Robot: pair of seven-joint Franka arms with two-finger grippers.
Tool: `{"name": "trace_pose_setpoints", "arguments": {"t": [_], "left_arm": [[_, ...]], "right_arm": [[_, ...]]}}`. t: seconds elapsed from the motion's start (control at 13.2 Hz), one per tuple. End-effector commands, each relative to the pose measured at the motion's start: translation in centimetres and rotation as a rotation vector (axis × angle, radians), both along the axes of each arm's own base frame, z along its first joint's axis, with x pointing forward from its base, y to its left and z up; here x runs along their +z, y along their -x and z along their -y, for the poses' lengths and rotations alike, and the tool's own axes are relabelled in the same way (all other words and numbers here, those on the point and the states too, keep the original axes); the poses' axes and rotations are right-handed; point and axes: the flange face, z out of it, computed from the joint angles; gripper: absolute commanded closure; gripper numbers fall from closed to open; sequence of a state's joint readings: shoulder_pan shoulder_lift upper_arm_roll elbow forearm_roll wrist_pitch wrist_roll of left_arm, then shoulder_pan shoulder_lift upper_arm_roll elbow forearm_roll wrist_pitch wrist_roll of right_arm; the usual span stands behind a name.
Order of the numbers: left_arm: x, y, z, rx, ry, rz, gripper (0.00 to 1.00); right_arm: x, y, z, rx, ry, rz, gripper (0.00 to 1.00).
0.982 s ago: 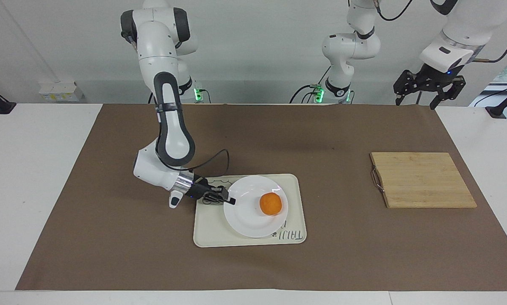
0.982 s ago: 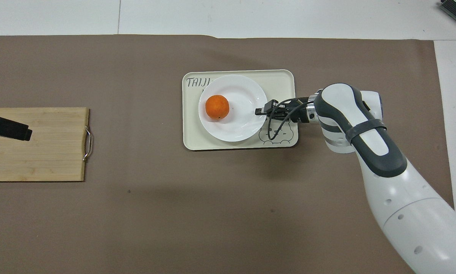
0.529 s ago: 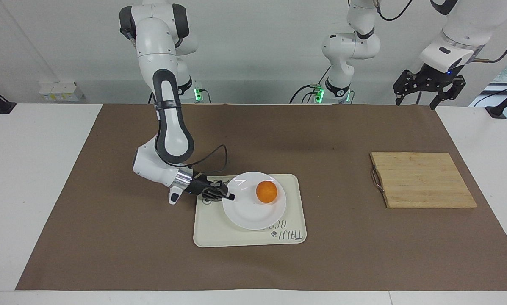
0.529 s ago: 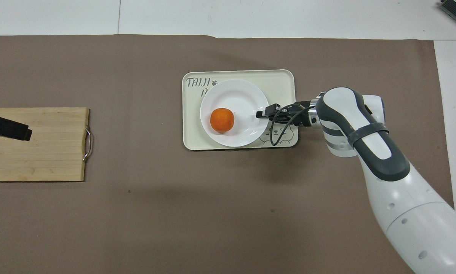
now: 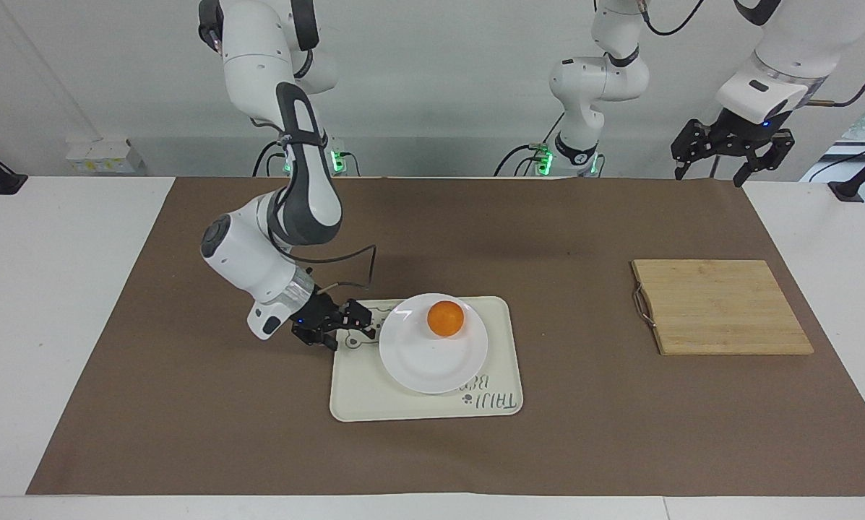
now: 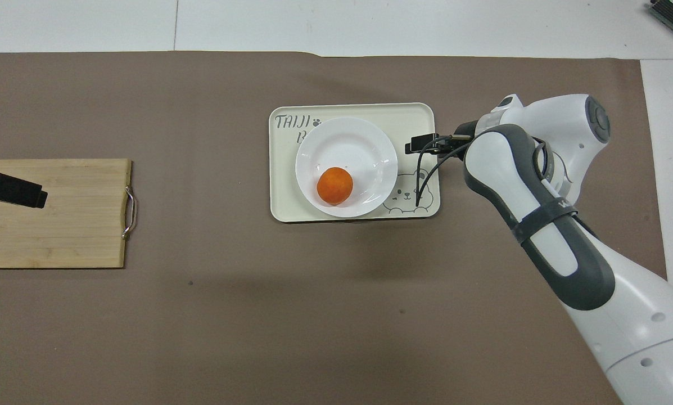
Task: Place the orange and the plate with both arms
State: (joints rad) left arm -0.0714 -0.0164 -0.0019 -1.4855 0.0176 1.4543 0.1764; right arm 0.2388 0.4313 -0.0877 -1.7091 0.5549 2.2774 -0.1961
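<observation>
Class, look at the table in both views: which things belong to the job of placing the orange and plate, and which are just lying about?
Part of the job:
- orange, on the plate
- plate, on the tray
- cream tray, under the plate
- right gripper, open beside the plate
- left gripper, open, waiting raised above its end of the table

Just lying about:
- wooden cutting board
- brown mat
</observation>
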Motion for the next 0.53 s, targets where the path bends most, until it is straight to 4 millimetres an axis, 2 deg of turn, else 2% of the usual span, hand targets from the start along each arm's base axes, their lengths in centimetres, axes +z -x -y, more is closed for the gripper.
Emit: {"name": "trace_pose_setpoints", "arguments": {"t": [0.0, 0.15, 0.3, 0.45], "left_arm": [[0.5, 0.5, -0.2, 0.013, -0.01, 0.007, 0.0], [0.5, 0.5, -0.2, 0.013, -0.01, 0.007, 0.0], [0.5, 0.5, -0.2, 0.013, -0.01, 0.007, 0.0], [0.5, 0.5, -0.2, 0.013, -0.01, 0.007, 0.0]], "right_arm": [[6.0, 1.2, 1.3, -0.017, 0.168, 0.033, 0.0], [9.0, 2.8, 2.7, -0.036, 0.209, -0.033, 0.0], [12.6, 4.4, 5.3, -0.028, 0.297, -0.053, 0.0], [15.7, 6.4, 8.1, -0.053, 0.314, -0.097, 0.0]]}}
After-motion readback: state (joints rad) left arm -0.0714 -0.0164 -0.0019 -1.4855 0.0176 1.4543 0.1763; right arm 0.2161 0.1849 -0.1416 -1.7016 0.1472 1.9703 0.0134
